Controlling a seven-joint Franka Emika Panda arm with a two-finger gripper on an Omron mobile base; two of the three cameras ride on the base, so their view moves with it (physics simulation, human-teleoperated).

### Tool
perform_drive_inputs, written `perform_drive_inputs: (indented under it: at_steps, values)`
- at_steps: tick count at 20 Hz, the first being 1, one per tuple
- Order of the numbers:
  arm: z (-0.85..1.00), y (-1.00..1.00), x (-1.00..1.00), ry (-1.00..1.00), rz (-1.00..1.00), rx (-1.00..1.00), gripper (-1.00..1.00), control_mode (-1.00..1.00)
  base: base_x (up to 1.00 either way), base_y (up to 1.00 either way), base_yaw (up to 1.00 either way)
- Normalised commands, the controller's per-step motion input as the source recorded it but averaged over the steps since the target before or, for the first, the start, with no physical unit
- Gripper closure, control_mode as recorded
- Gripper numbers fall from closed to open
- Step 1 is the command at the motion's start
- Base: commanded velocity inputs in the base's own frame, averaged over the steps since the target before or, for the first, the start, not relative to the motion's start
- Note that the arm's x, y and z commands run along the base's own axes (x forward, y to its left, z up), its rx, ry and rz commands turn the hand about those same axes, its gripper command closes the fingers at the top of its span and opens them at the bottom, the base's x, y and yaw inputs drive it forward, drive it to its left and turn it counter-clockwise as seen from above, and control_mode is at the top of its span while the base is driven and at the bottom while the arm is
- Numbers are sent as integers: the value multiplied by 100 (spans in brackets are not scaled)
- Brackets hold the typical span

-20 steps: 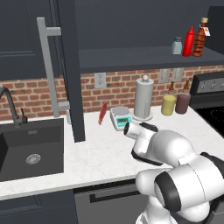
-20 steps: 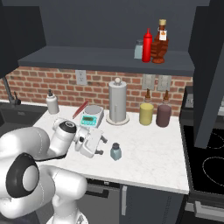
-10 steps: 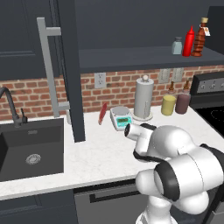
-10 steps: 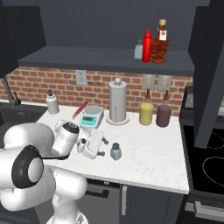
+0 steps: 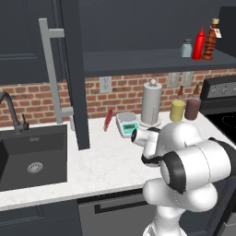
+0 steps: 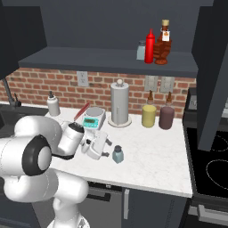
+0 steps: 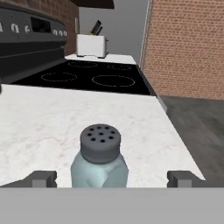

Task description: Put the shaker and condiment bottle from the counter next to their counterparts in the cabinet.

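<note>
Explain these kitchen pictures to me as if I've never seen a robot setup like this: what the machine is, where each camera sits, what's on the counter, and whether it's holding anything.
This is a rendered kitchen. The white machine is a robot arm on a driving base, ending in a two-finger gripper. Two pictures come from cameras on the base, behind the arm to its left and right. The third comes from the hand itself, looking along the fingers.

On the marbled counter stands a small pale shaker, which sits between the open fingertips in the hand view, not gripped. Nothing is held. Up on the cabinet shelf stand another shaker, a red squeeze bottle and an amber condiment bottle.
</note>
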Motion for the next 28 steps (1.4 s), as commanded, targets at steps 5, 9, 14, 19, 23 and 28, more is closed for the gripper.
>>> perform_drive_inputs:
  at_steps: [5,9,14,19,23,28]
  values:
    - [-15,-2,18,0,0,0,-100,-100,0,0,0]
    - [-20,-1,10,0,0,0,-100,-100,0,0,0]
    - [-12,-21,1,0,0,0,-100,-100,0,0,0]
    - [-3,-35,0,0,0,3,-100,-100,0,0,0]
    - [-3,-33,0,0,0,3,-100,-100,0,0,0]
    - [-15,-21,0,2,0,1,100,-100,0,0,0]
